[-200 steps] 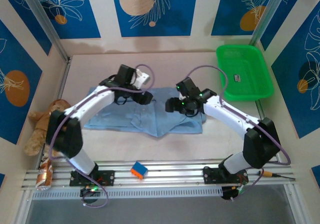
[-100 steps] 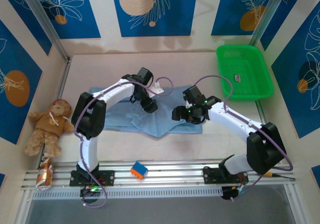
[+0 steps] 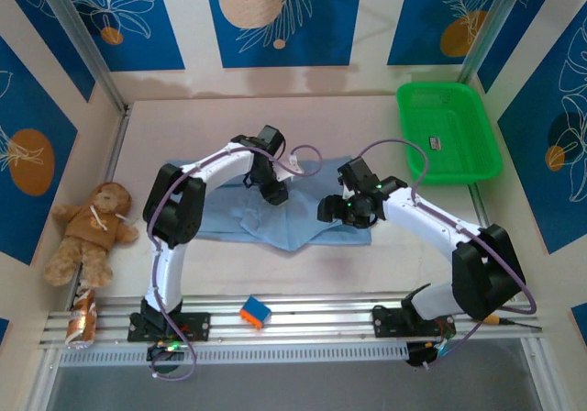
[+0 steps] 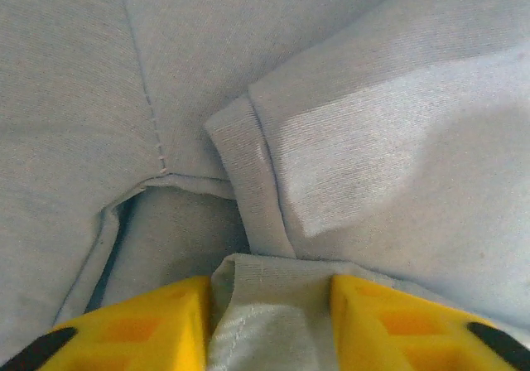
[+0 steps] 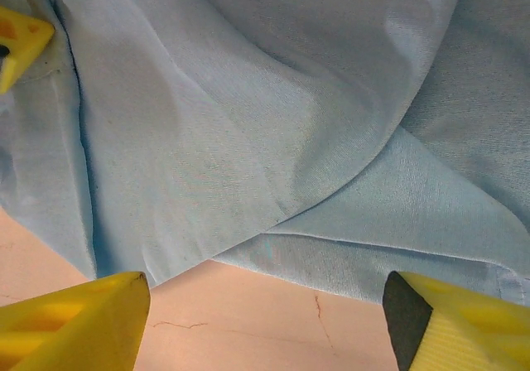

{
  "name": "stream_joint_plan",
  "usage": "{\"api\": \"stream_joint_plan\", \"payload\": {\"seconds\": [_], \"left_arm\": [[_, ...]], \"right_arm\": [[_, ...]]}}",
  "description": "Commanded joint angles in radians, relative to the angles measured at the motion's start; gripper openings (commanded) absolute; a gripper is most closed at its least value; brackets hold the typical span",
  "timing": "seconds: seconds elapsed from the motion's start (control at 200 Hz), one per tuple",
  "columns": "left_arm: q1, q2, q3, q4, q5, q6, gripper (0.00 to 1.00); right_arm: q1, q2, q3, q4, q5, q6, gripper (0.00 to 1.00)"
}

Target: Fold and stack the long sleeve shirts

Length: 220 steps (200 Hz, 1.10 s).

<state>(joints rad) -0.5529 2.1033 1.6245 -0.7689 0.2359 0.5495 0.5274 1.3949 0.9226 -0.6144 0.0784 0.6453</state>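
**Pale blue cloth among yellow, green and deep blue**

The shirt (image 3: 220, 220) is a plain light blue with no print, and looks greyer in the left wrist view. The desk (image 3: 367, 122) under it is pale beige, turning peach-pink close up. At the far right the basket (image 3: 463, 117) is bright green. The teddy bear (image 3: 87, 232) on the left is brown with lighter tan patches. The small block (image 3: 255, 312) at the near edge is orange and blue. The arms (image 3: 431, 216) are white with black joints and purple cables (image 3: 390, 142). The left hand (image 4: 269, 330) and right hand (image 5: 265, 321) have yellow fingers with black patches. The walls (image 3: 284, 16) have deep blue panels with white line-drawn leaves and peach discs, set between cream strips
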Motion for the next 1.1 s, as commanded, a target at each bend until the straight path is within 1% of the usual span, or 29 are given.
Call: {"api": "stream_joint_plan", "payload": {"seconds": [0.0, 0.09, 0.185, 0.325, 0.49, 0.58, 0.755, 0.915, 1.095], "left_arm": [[-0.002, 0.007, 0.009, -0.022, 0.057, -0.004, 0.29], [-0.001, -0.018, -0.007, -0.003, 0.092, -0.022, 0.19], [0.002, -0.056, -0.025, 0.025, 0.108, -0.043, 0.11], [0.015, -0.124, -0.062, 0.079, 0.13, -0.08, 0.07], [0.046, -0.198, -0.086, 0.119, 0.148, -0.144, 0.05], [0.08, -0.224, -0.086, 0.14, 0.164, -0.2, 0.05], [0.169, -0.241, -0.084, 0.177, 0.255, -0.321, 0.06], [0.171, -0.219, -0.088, 0.133, 0.305, -0.292, 0.08], [0.162, -0.197, -0.125, 0.083, 0.311, -0.251, 0.08]], "right_arm": [[-0.006, -0.015, -0.005, -0.016, -0.015, -0.01, 0.75], [-0.006, -0.016, -0.005, -0.016, -0.011, -0.006, 0.74], [-0.006, -0.015, -0.004, -0.018, -0.008, -0.001, 0.74], [-0.005, -0.016, -0.004, -0.023, -0.003, 0.002, 0.73], [-0.003, -0.019, -0.009, -0.026, -0.005, 0.006, 0.72], [0.001, -0.017, -0.011, -0.021, -0.006, 0.01, 0.72], [0.017, -0.003, -0.005, -0.012, -0.009, 0.013, 0.72], [0.024, 0.033, 0.01, -0.008, -0.009, 0.011, 0.72], [0.032, 0.065, 0.034, -0.01, 0.002, 0.011, 0.72]]}}
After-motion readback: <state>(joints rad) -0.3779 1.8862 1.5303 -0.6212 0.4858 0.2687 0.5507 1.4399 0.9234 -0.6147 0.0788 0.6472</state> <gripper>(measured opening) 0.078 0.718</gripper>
